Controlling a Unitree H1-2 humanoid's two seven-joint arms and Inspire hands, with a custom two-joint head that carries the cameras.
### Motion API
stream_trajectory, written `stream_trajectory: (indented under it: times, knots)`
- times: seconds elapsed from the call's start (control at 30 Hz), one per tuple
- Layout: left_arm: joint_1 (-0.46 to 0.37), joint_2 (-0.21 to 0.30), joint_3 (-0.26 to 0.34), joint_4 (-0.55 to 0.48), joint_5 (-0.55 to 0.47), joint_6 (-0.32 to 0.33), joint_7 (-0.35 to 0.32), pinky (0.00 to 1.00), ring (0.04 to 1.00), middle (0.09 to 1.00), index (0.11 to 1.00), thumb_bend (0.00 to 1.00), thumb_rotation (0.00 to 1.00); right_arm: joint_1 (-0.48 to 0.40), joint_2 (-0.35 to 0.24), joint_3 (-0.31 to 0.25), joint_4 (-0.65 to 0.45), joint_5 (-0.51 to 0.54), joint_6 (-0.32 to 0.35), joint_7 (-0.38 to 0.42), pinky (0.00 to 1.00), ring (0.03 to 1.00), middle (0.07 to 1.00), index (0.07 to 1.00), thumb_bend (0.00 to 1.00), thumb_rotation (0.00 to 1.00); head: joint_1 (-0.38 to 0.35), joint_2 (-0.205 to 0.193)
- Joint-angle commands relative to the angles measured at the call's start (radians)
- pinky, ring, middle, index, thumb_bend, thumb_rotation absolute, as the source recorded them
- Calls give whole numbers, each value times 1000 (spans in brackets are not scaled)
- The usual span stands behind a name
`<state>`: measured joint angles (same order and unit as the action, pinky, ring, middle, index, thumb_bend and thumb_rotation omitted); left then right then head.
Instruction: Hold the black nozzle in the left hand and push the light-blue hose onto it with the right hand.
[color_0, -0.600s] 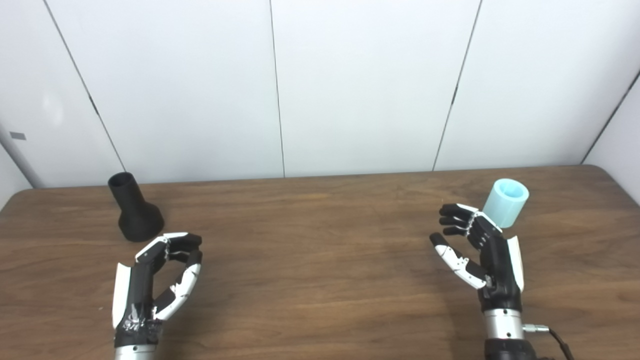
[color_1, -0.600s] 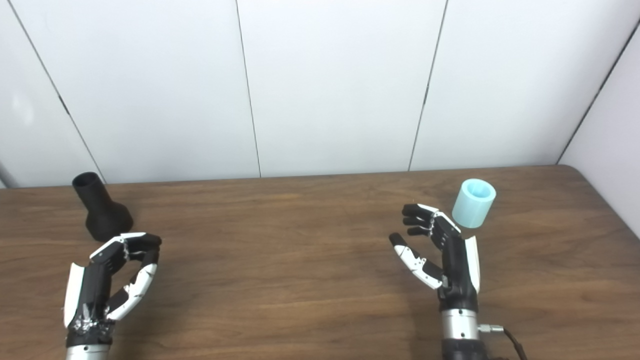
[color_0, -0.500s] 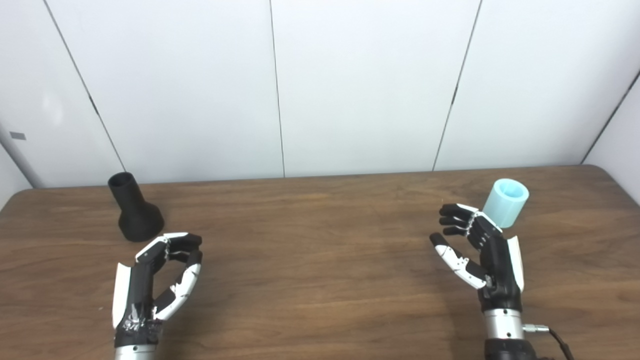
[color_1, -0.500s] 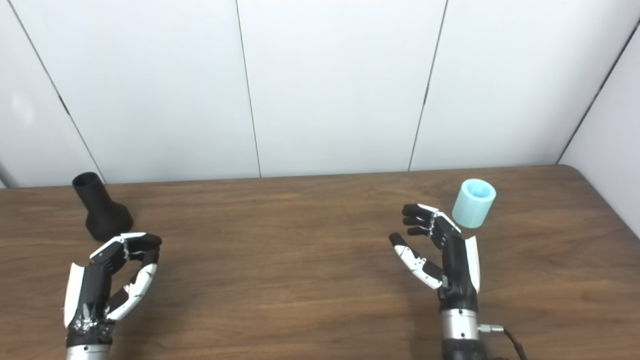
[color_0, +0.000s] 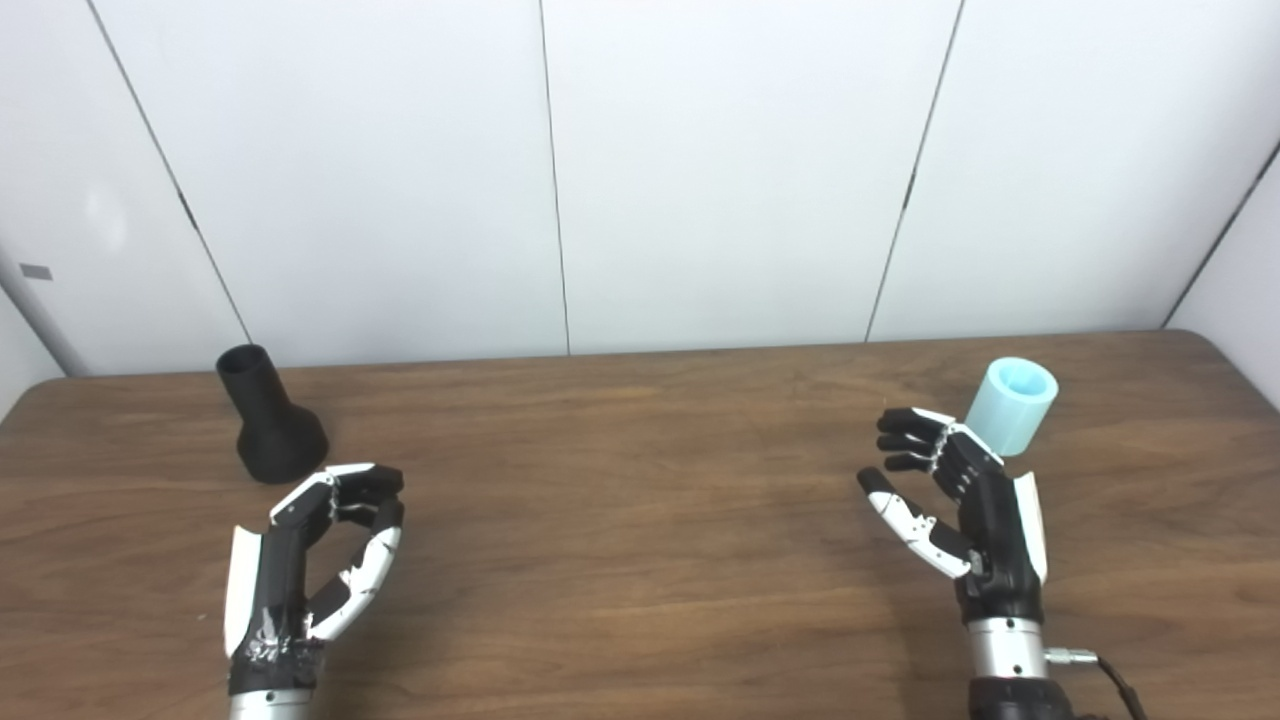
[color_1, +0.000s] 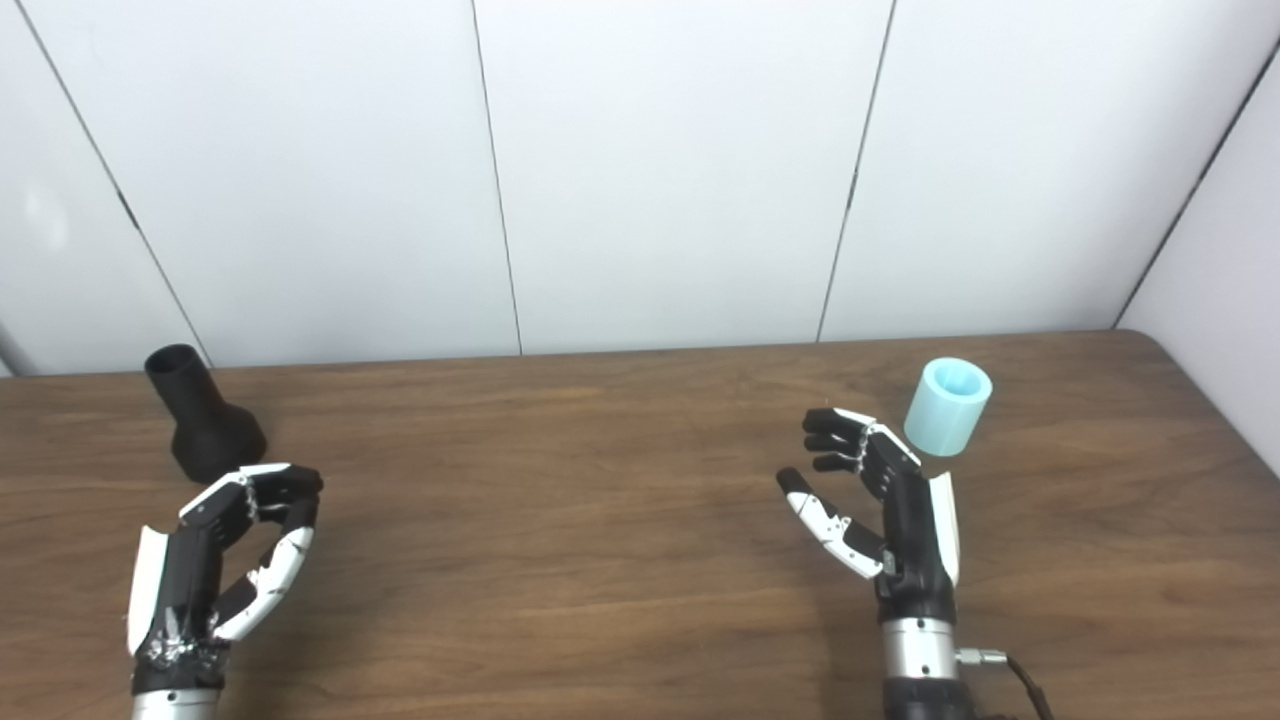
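- I see a white panelled wall (color_0: 700, 170) filling the upper half of my feed, split by thin dark vertical seams.
- Below it the brown wooden table (color_0: 640, 560) runs edge to edge, with rounded far corners.
- My right hand (color_0: 955, 500) rises from the 5 o'clock edge, palm toward the centre, fingers curled loosely and thumb spread away from them, grasping nothing.
- My left hand (color_0: 310, 555) comes in from 7 o'clock, fingers bent over toward the thumb with a clear gap left between them, also empty.
- The black nozzle (color_0: 268, 420) stands at about 9 o'clock near the far left of the table, wide flared base down, narrow open neck up and leaning a little to the left. It sits just beyond my left hand, at that hand's 11 o'clock, apart from the fingertips.
- The light-blue hose (color_0: 1012, 405), a short open tube, stands on end at about 3 o'clock, its mouth facing up. It is just behind my right hand's fingers, at that hand's 1 o'clock; whether they touch I cannot tell.
- A small metal connector with a dark cable (color_0: 1085, 662) sticks out of my right wrist toward 4 o'clock.
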<state>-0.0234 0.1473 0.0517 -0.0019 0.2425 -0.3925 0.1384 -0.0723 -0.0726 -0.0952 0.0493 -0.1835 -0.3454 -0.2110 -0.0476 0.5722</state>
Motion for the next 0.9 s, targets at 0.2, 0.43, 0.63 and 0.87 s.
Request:
stream_trajectory:
  times: [0.2, 0.43, 0.63, 0.87]
  knots:
    - [39, -40, -15, 46, 58, 5, 34, 495, 578, 605, 618, 329, 236, 12, -29, -22, 20, 66, -13, 29, 569, 650, 676, 653, 271, 113, 164, -2]
    - [30, -91, -52, 33, 167, 32, 82, 517, 586, 619, 601, 308, 329, 8, -71, -46, 32, 133, -28, 69, 603, 674, 691, 670, 267, 17, 342, -12]
    - [22, -103, -70, 41, 213, 38, 111, 508, 594, 624, 605, 308, 396, 17, -61, -51, -55, 72, 58, 52, 570, 644, 666, 647, 234, 0, 365, -16]
    - [21, -105, -82, 36, 225, 55, 116, 478, 585, 624, 606, 283, 285, 27, -51, -46, -131, 73, 127, 65, 519, 621, 649, 621, 236, 148, 394, -23]
